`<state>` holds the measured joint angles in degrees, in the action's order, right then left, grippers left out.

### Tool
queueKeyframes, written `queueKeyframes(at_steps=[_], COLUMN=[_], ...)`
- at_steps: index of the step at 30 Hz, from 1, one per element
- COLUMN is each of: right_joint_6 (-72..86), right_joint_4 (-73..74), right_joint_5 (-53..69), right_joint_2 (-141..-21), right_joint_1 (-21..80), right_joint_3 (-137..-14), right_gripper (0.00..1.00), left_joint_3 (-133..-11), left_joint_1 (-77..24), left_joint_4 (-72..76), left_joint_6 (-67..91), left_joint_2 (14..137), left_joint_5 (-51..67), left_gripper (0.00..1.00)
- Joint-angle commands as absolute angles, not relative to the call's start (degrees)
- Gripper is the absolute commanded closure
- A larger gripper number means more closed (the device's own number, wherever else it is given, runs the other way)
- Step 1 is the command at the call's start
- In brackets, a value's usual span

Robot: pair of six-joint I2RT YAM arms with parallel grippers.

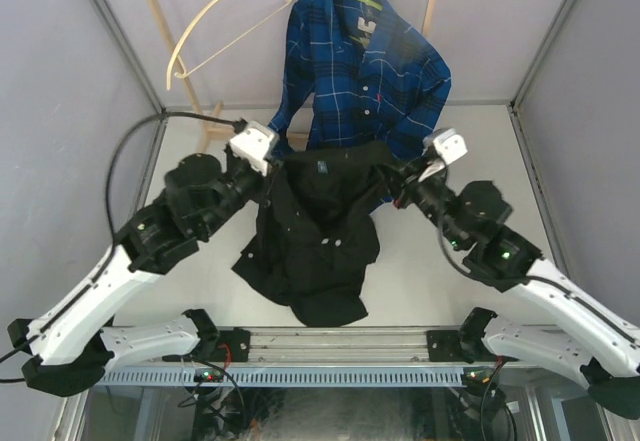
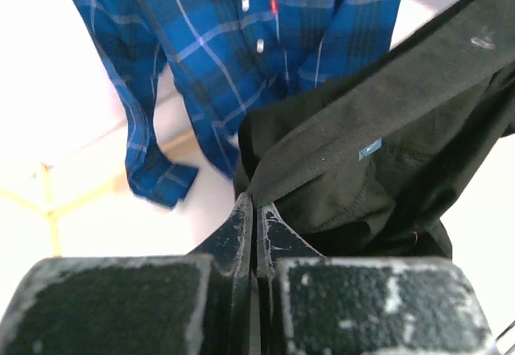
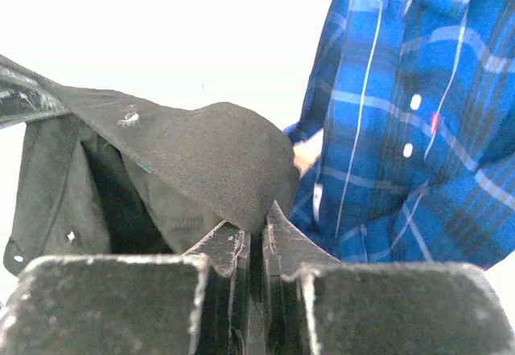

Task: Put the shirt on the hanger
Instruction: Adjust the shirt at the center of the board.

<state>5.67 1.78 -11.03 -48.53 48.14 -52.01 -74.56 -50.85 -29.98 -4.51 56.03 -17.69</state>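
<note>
While the blue plaid shirt hung at twelve o'clock, the left gripper and right gripper were clamped tight on the shoulders of the black shirt.

Shirt between left gripper and right gripper: plain black, white buttons, small blue label. Plaid shirt beyond the fingertips: blue, dark bands, thin white lines, yellow-green neck strip. Hanger beyond left gripper: pale cream. Fingers black.
</note>
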Motion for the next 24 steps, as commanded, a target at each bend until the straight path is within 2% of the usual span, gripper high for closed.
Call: queueKeyframes(at_steps=[1,9,18,21,24], right_joint_6=[2.2,-8.3,-18.1,-19.1,-18.5], right_joint_4=[2.8,1.8,4.5,5.9,8.3], right_joint_5=[-17.1,-20.6,-20.9,-21.4,-22.8], right_joint_2=[-48.3,-55.1,-66.8,-67.8,-66.5], right_joint_1=[49.6,54.1,57.8,59.5,61.1], right_joint_3=[-64.1,-83.4,-105.6,-108.1,-105.1], right_gripper=[1.0,1.0,1.0,1.0,1.0], left_joint_3=[-88.2,-109.3,-136.0,-138.1,-134.9], left_joint_1=[-50.6,-50.7,-52.2,-52.4,-52.4], left_joint_4=[-31.9,-32.2,-27.9,-24.9,-25.4], left_joint_6=[-1.9,-3.9,-9.5,-10.7,-10.6], left_joint_2=[56.4,62.7,76.7,77.9,76.8], left_joint_5=[-19.5,-21.0,-18.2,-17.8,-18.3], left_gripper=[1.0,1.0,1.0,1.0,1.0])
